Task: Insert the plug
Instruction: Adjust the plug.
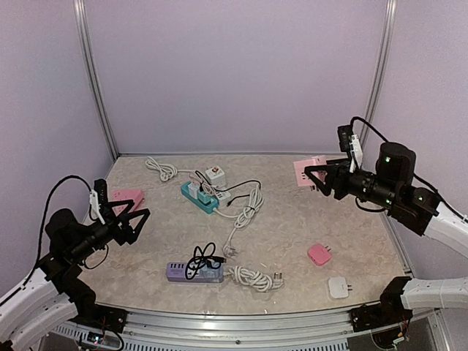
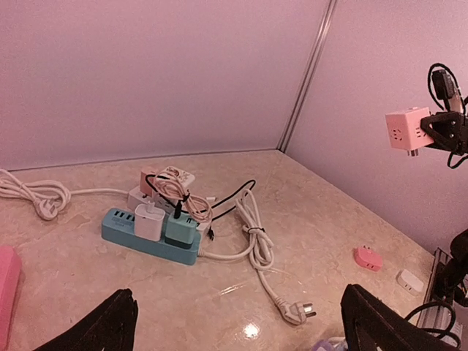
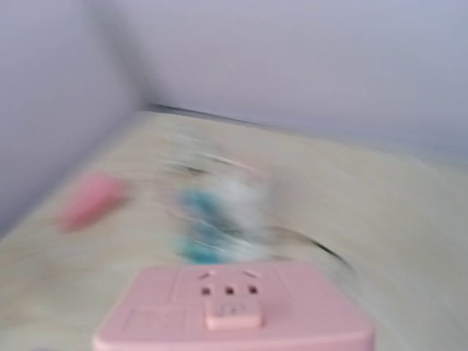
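Observation:
My right gripper (image 1: 316, 178) hangs high above the table's right side, shut on a pink cube socket (image 1: 308, 168). That cube fills the bottom of the blurred right wrist view (image 3: 234, 307), its slots facing the camera, and it also shows in the air in the left wrist view (image 2: 407, 129). A white three-pin plug (image 1: 231, 252) lies loose on the table on its bundled white cord (image 2: 298, 313). Raised over the table's left side, my left gripper (image 1: 134, 219) stands open with nothing between its fingers (image 2: 102, 327).
A blue power strip (image 1: 199, 199) carrying chargers lies mid-table, with a white cube socket (image 1: 215, 175) behind it. A purple strip (image 1: 194, 272) with a coiled cord sits near the front. A flat pink block (image 1: 128, 197) lies left; pink (image 1: 319, 254) and white (image 1: 338, 287) chargers lie right.

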Robot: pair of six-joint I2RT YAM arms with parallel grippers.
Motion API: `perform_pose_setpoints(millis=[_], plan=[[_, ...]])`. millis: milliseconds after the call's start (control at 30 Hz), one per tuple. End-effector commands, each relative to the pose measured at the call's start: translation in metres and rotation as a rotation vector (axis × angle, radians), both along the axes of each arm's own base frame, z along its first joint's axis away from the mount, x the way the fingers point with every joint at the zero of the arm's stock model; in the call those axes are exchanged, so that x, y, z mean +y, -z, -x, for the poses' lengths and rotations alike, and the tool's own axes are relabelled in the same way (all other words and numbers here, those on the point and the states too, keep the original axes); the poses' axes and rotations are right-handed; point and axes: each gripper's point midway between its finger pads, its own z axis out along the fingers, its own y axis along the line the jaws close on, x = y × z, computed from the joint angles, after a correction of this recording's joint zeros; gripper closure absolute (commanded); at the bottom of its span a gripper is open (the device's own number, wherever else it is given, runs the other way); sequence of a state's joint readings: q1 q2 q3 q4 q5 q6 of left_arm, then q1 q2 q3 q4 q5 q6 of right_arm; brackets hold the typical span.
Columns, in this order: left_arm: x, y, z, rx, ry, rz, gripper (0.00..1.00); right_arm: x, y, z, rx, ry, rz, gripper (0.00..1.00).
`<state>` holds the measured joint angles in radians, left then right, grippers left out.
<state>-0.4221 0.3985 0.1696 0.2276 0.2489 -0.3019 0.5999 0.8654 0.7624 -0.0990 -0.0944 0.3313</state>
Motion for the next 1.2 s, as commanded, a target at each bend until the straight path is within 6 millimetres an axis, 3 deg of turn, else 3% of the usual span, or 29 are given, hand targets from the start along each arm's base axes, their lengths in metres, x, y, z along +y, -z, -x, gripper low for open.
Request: perform_pose_setpoints(millis=[0,200,367,500,667,933,1167], plan=[[-0.032,-0.051,0.032,-0.171,0.238,-0.070,0.05,0.087,-0.085,0.048,-0.345,-0.447,-0.037,1.00],[-0.076,-0.100,0.077,-0.305,0.540,-0.198,0.01,0.170,-0.130,0.093,-0.519,-0.781,-0.120,1.00],[-0.104,-0.130,0.082,-0.331,0.645,-0.233,0.01,0.222,-0.151,0.126,-0.680,-0.938,-0.179,1.00],[-0.122,-0.155,0.091,-0.393,0.716,-0.222,0.01,0.237,-0.157,0.139,-0.733,-0.992,-0.253,1.00],[-0.137,-0.157,0.094,-0.398,0.758,-0.238,0.02,0.252,-0.155,0.151,-0.695,-1.061,-0.292,1.00],[-0.147,-0.161,0.101,-0.449,0.776,-0.266,0.16,0.264,-0.151,0.154,-0.676,-1.076,-0.297,1.00],[-0.146,-0.178,0.097,-0.501,0.720,-0.266,0.13,0.271,-0.143,0.156,-0.653,-1.096,-0.271,1.00]])
